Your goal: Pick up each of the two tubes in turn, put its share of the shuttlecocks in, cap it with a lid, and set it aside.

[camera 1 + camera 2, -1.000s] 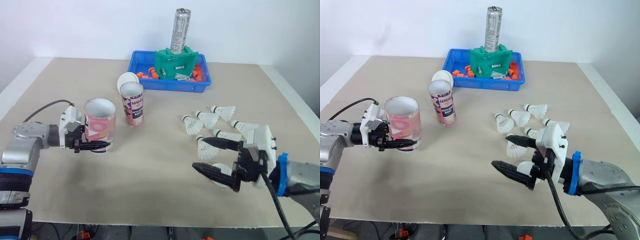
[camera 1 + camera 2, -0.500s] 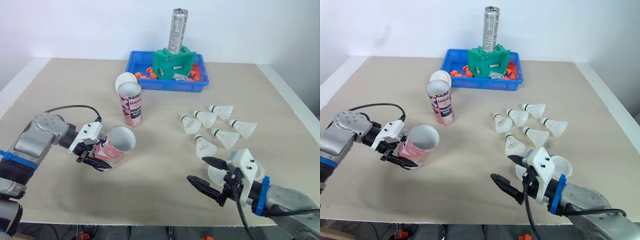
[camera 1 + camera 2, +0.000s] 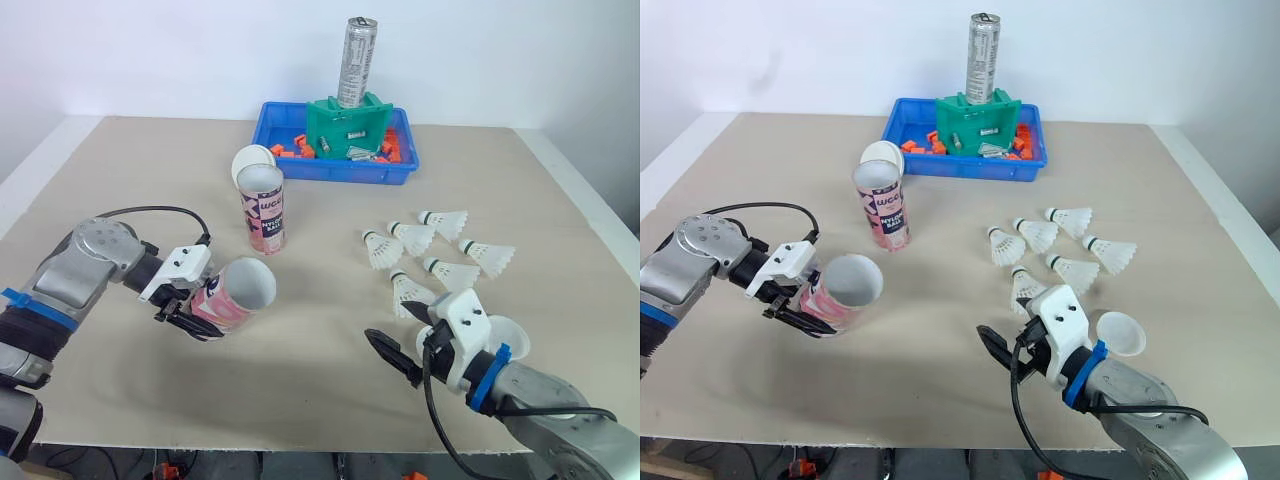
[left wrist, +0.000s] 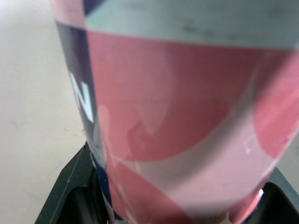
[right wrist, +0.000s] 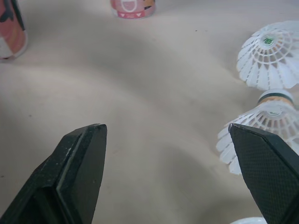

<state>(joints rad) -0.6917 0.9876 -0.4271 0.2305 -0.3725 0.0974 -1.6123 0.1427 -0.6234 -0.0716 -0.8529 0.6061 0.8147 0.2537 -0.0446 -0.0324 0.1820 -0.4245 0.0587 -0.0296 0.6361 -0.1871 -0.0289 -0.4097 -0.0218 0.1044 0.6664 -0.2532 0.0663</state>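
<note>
**Pink tube [image 3: 236, 294] tilted, feathers at risk**

Pinched in left tool [image 3: 188, 318] at left side of tabletop [image 3: 300, 385], mouth toward shuttlecocks [image 3: 415, 237]. Right tool [image 3: 403, 332] spread, just beside nearest shuttlecock [image 3: 408, 291]. Could crush feathers or knock it away if closed off-centre.

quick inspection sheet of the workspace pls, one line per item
surface: beige table, nothing spilled
job's things: held tube tilted, open mouth toward the right arm; upright tube with far lid behind it; six shuttlecocks loose; near lid beside the right gripper
clutter: blue tray holding green block, silver can, orange bits
grippers: left gripper shut on the held tube; right gripper open, empty
cables: left cable arching over left arm; right cable by right wrist
surroundings: white wall
</note>
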